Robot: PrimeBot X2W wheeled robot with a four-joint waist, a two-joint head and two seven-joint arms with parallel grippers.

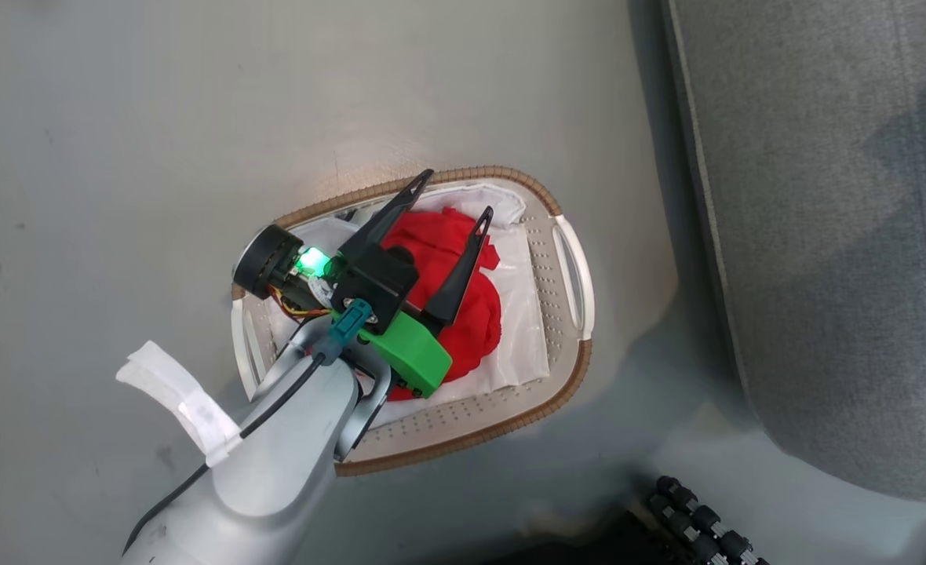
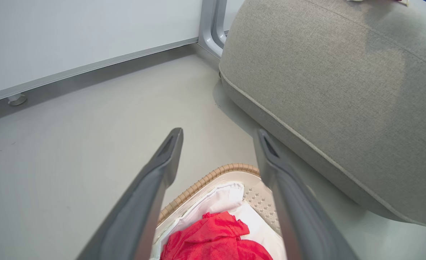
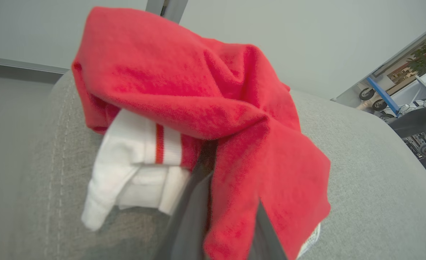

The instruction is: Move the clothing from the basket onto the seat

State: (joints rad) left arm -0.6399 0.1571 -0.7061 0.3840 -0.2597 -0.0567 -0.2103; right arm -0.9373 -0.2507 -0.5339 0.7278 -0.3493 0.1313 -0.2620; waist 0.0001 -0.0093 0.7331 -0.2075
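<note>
Head view: oval cream perforated plastic basket (image 1: 447, 416), brown woven rim, on floor (image 1: 118, 157) beside grey woven upholstered seat (image 1: 840, 235). Crumpled soft red garment (image 1: 471, 314) at basket centre on thin white liner sheet (image 1: 522, 329), long axis roughly along left gripper (image 1: 457, 192) fingers, which are spread wide above it. Right wrist view: second red garment (image 3: 216, 101), white striped garment under it, draped on seat. Fold lies between right gripper (image 3: 231, 195) fingers; clamping not determinable.

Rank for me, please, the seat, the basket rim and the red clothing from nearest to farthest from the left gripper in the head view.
1. Red clothing: beneath the left gripper, jaws open.
2. Basket rim: ringing the clothing.
3. Seat: at the far right.
</note>
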